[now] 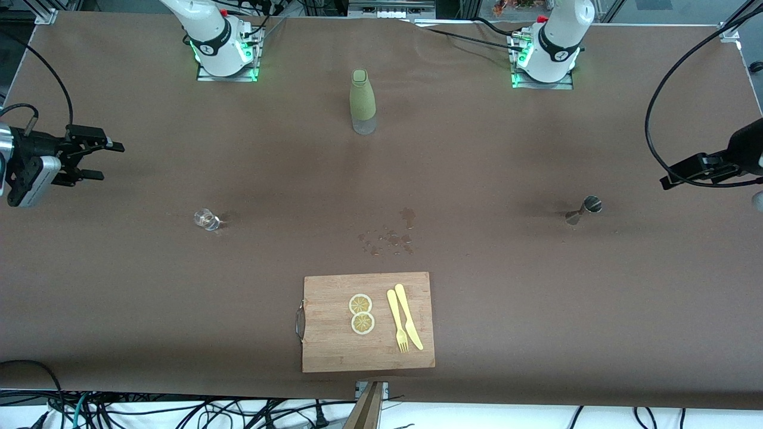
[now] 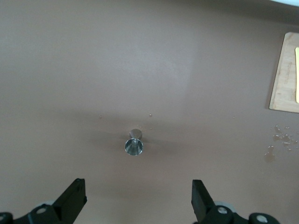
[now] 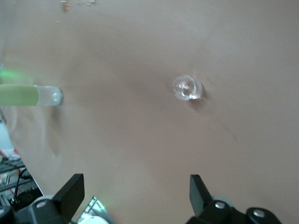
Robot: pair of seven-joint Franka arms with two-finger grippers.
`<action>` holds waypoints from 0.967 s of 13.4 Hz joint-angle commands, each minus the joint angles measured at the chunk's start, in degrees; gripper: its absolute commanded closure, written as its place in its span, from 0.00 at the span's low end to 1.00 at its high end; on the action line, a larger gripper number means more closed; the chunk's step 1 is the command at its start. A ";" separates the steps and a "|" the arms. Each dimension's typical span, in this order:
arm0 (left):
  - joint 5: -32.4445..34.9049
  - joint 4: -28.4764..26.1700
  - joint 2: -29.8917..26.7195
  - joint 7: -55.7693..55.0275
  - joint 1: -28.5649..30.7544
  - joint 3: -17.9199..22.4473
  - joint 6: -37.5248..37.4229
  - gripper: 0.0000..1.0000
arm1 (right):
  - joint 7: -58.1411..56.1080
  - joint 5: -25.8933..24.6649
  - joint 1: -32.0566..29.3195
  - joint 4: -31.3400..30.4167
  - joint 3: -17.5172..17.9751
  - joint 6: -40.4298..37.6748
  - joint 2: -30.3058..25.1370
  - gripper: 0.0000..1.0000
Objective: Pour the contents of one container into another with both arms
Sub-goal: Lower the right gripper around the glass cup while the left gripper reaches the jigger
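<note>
A small clear glass (image 1: 206,219) (image 3: 188,87) stands on the brown table toward the right arm's end. A steel jigger (image 1: 587,208) (image 2: 134,145) stands toward the left arm's end. My right gripper (image 1: 110,161) (image 3: 135,178) hangs open and empty over the table's edge at its own end, apart from the glass. My left gripper (image 1: 670,179) (image 2: 138,183) hovers open and empty over its end of the table, short of the jigger. A green-sleeved bottle (image 1: 362,101) (image 3: 32,95) stands upright between the two bases.
A wooden cutting board (image 1: 334,351) (image 2: 285,74) with two lemon slices (image 1: 361,313), a yellow fork (image 1: 397,322) and knife (image 1: 408,316) lies near the front edge. Spilled drops (image 1: 387,235) (image 2: 280,140) mark the cloth midway.
</note>
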 commanded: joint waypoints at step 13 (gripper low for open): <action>-37.42 -14.01 12.18 88.06 20.27 19.32 -6.48 0.00 | -57.78 28.30 -5.43 1.41 0.33 7.04 22.10 0.00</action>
